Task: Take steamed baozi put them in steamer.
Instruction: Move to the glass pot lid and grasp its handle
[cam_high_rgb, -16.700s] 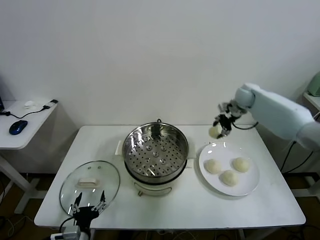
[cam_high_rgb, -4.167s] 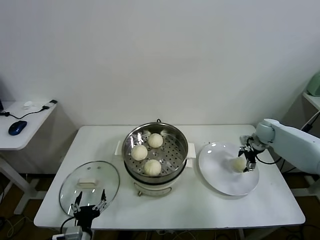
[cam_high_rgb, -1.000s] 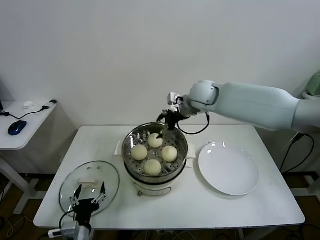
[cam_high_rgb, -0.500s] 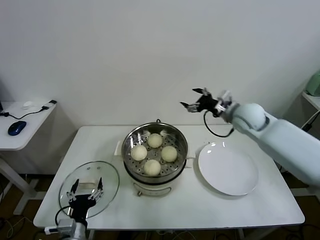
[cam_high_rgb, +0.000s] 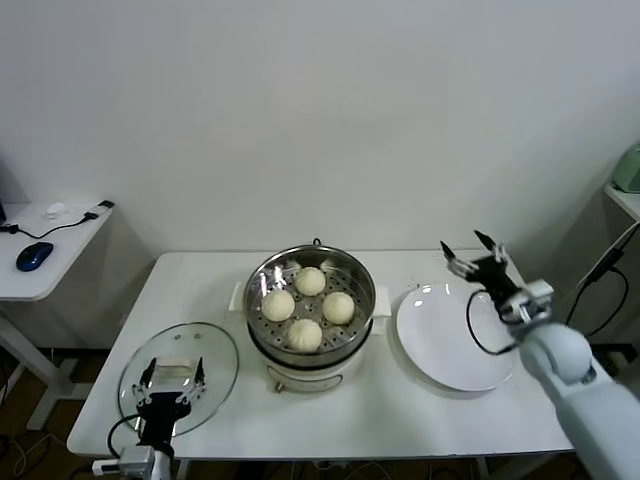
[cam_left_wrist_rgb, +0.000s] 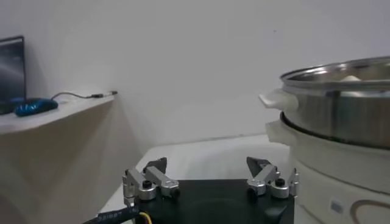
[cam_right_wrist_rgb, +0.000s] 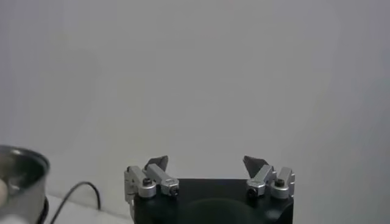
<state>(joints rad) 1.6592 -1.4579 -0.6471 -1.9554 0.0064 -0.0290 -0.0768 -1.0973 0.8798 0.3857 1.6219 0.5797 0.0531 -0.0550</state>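
All four steamed baozi (cam_high_rgb: 310, 306) sit in the steamer (cam_high_rgb: 311, 300), well off to the left of the right gripper (cam_high_rgb: 473, 254), whose jaws are spread wide and hold nothing above the bare white plate (cam_high_rgb: 450, 340). With loading apparently done, the sensible move is to pull this arm clear without clipping the plate rim. The left gripper (cam_high_rgb: 169, 379) hangs wide open and empty over the glass lid (cam_high_rgb: 178, 375), with the steamer close beside its jaws.

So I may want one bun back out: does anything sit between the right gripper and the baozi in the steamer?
Nothing visible: the steamer is uncovered, its glass lid aside; the open right gripper is over the plate.
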